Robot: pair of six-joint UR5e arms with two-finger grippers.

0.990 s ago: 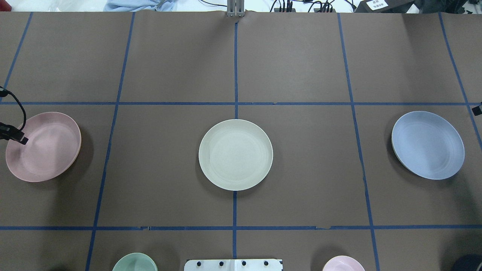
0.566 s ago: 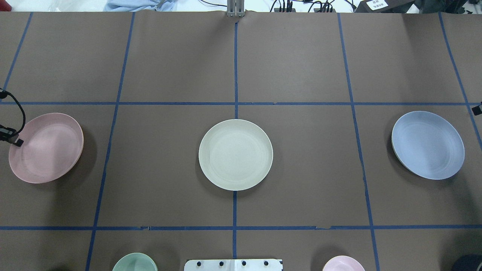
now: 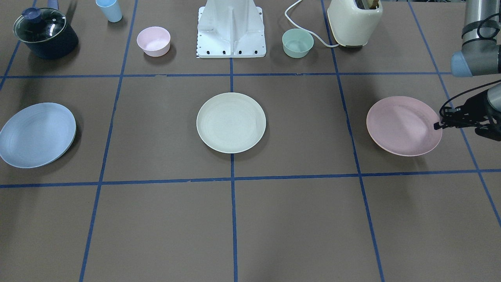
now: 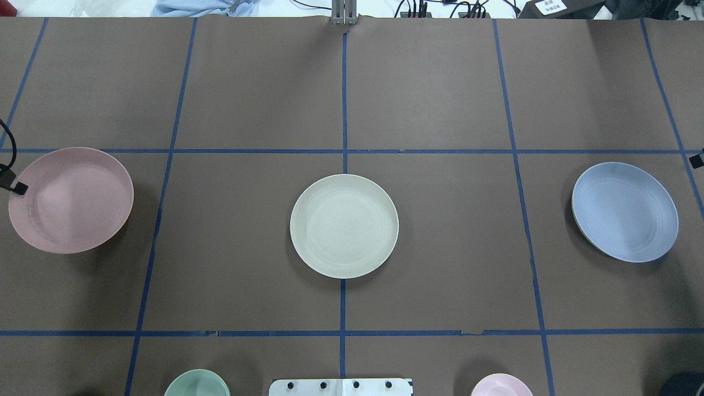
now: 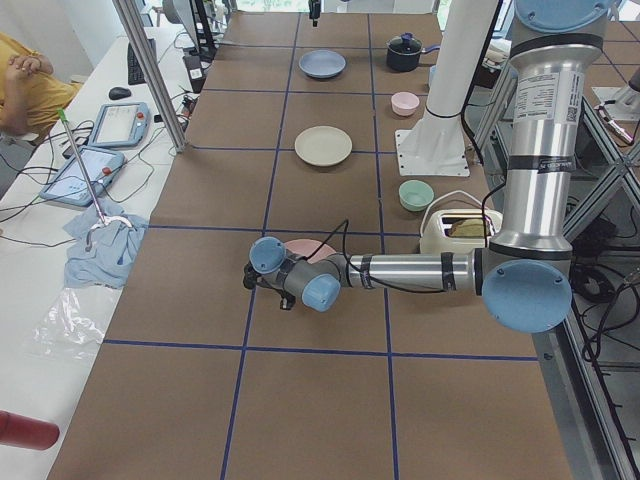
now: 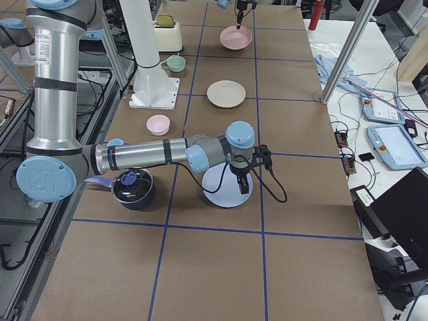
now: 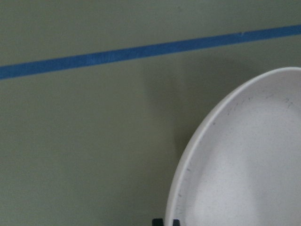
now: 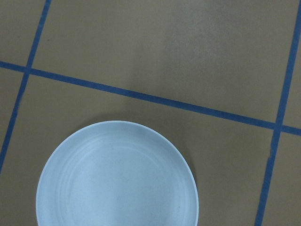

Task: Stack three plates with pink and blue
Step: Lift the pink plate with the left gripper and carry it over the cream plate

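The pale pink plate (image 4: 71, 201) is at the table's left, held off the table by its outer rim in my left gripper (image 4: 21, 189), which is shut on it. It also shows in the front view (image 3: 403, 125) and in the left wrist view (image 7: 249, 165). The cream-white plate (image 4: 344, 225) lies flat at the centre. The light blue plate (image 4: 624, 212) lies at the right and fills the lower right wrist view (image 8: 117, 176). My right gripper (image 6: 244, 186) hangs above the blue plate's edge. It is wide open.
Near the robot base (image 3: 231, 31) stand a small pink bowl (image 3: 153, 40), a green bowl (image 3: 297, 43), a cream toaster (image 3: 354, 21), a lidded dark pot (image 3: 45, 33) and a blue cup (image 3: 109, 9). Blue tape lines grid the brown table.
The pink plate has risen off the table in my left gripper and shifted a little away from the robot and toward the centre. The right arm and the other plates have not moved.
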